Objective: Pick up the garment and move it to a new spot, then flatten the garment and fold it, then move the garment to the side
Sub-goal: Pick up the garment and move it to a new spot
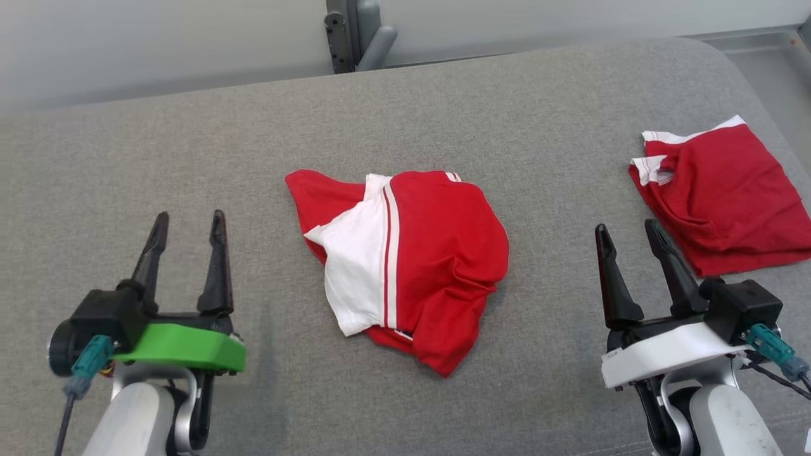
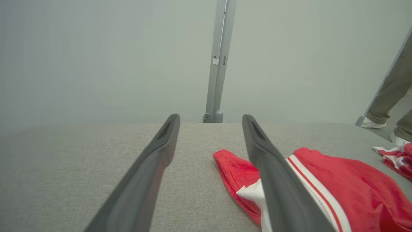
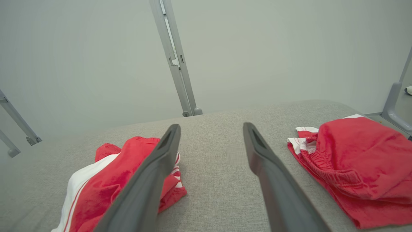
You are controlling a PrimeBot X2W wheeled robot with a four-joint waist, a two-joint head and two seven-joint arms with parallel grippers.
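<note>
Second red-and-white garment (image 1: 722,196) at the grey padded surface's (image 1: 190,158) right edge; metal post (image 1: 345,31) beyond its far side

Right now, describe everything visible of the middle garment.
The middle garment is red soft fabric with a white panel edged by white and red stripes. It lies crumpled, folded over itself, on the grey cushion, which alone touches it. The open left gripper and right gripper flank it, clear.

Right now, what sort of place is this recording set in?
Likely a test room for folding practice: a grey fabric table, a pale wall with a metal post, a crumpled garment and a folded garment.
</note>
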